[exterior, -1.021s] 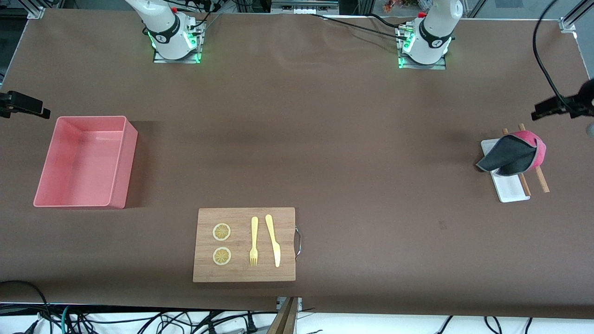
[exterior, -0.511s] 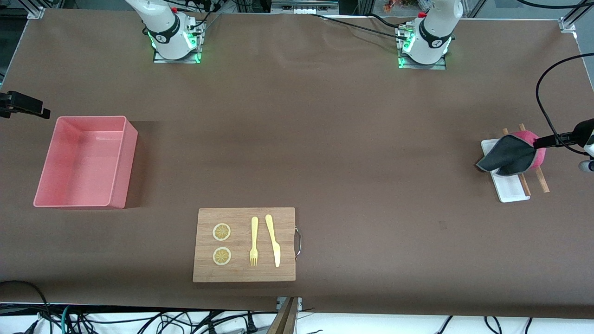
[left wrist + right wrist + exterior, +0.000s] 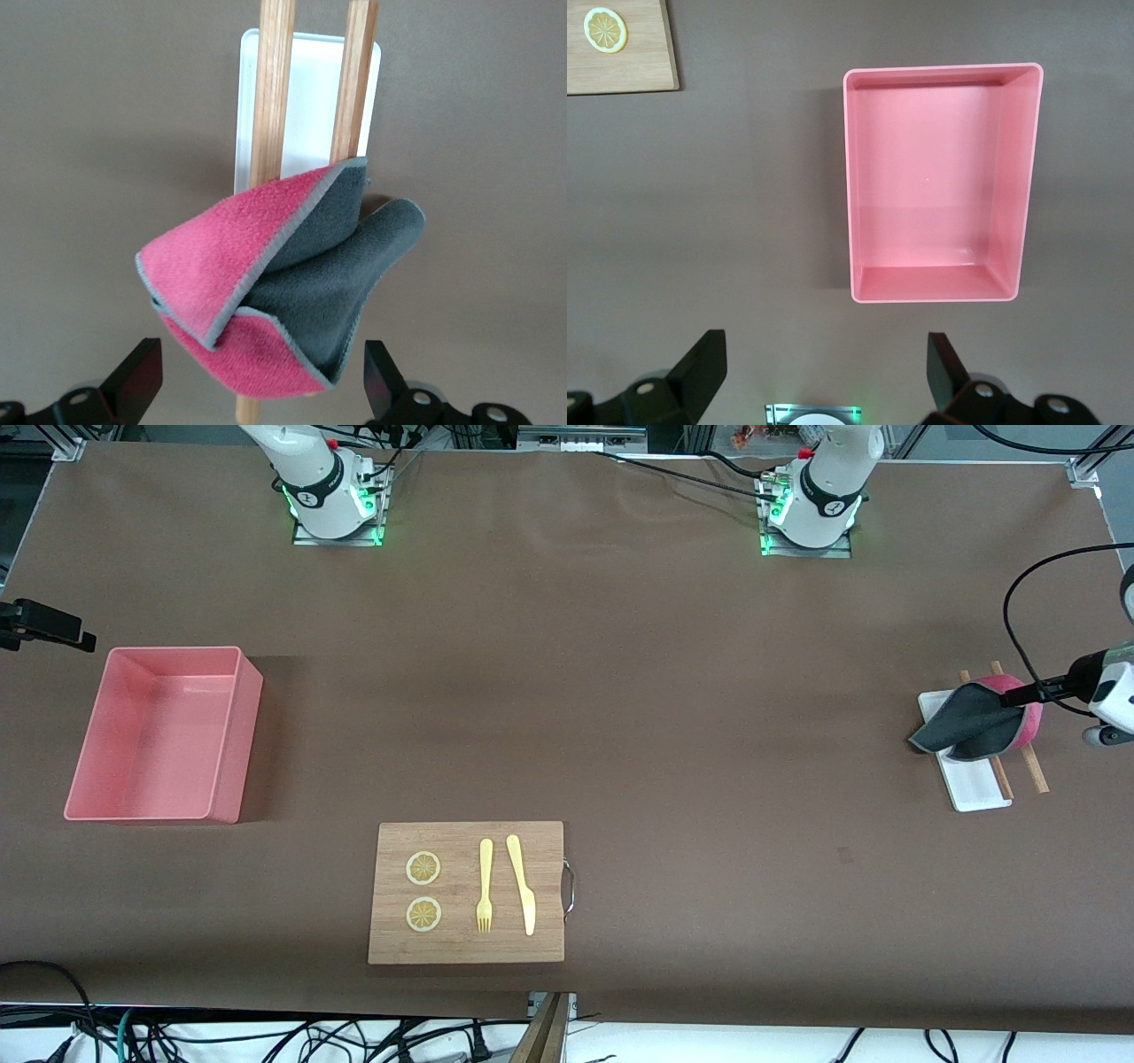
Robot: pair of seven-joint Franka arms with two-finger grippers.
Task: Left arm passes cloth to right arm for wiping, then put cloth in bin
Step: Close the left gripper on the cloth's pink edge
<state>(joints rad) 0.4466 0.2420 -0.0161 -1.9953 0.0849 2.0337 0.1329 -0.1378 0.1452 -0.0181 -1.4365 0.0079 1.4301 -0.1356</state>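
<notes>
Cloth (image 3: pixel 275 283) lies on chopsticks (image 3: pixel 273 88); left hand (image 3: pixel 257 390) and right hand (image 3: pixel 819 381) spread.

Wooden cutting board (image 3: pixel 466 892) carries two lemon slices (image 3: pixel 423 891), fork (image 3: pixel 485 885), knife (image 3: pixel 522 883); white tray (image 3: pixel 967 780) under two wooden sticks (image 3: pixel 1017 770).

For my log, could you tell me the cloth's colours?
Soft folded cloth: pink-magenta outside, dark grey inside; clearest in the left wrist view.
</notes>
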